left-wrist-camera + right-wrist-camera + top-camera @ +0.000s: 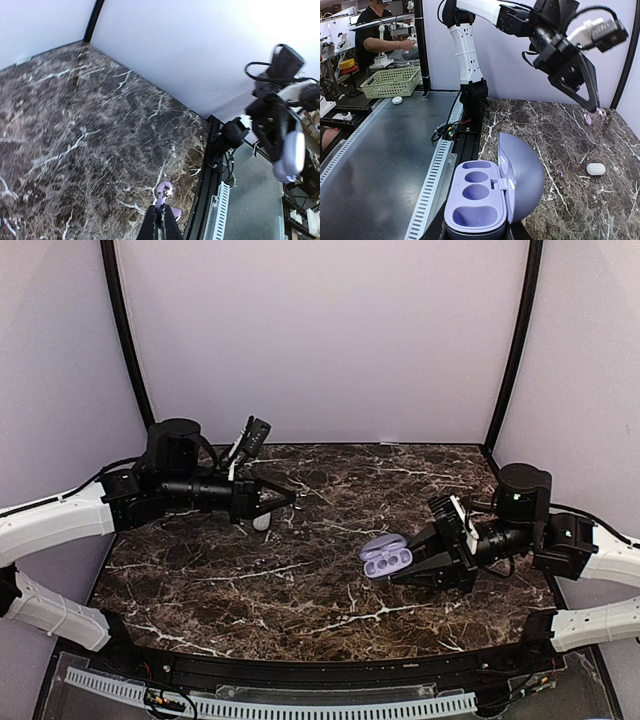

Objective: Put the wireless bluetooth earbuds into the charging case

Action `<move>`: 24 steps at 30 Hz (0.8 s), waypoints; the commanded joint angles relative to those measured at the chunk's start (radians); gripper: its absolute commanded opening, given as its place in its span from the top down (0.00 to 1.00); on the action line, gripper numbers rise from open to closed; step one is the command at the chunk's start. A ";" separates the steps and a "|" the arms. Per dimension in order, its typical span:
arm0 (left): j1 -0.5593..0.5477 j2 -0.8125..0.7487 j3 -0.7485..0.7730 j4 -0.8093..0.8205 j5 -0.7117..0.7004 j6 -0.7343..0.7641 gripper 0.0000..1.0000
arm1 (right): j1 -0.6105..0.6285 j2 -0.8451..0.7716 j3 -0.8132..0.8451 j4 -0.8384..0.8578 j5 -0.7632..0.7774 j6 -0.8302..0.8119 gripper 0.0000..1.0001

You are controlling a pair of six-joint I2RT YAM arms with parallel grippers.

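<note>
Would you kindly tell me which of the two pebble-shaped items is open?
The lavender charging case at the right hand: its lid is hinged back, showing pale lilac recesses. The white oval pebble lies closed on the marble table.

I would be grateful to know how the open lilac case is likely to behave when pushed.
The case looks like rigid plastic, so it should hardly flex. Its glossy, rounded shell may slip or twist in the jaws of the right gripper. The lid stands open, so a push there would probably swing it shut.
</note>
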 commanded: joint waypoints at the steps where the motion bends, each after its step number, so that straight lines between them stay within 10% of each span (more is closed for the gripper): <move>1: -0.081 -0.083 0.067 -0.150 -0.046 0.232 1.00 | 0.004 0.011 0.048 -0.013 -0.014 -0.051 1.00; 24: -0.473 0.063 0.504 -0.526 -0.292 0.473 1.00 | 0.020 0.001 0.014 0.035 0.008 0.014 1.00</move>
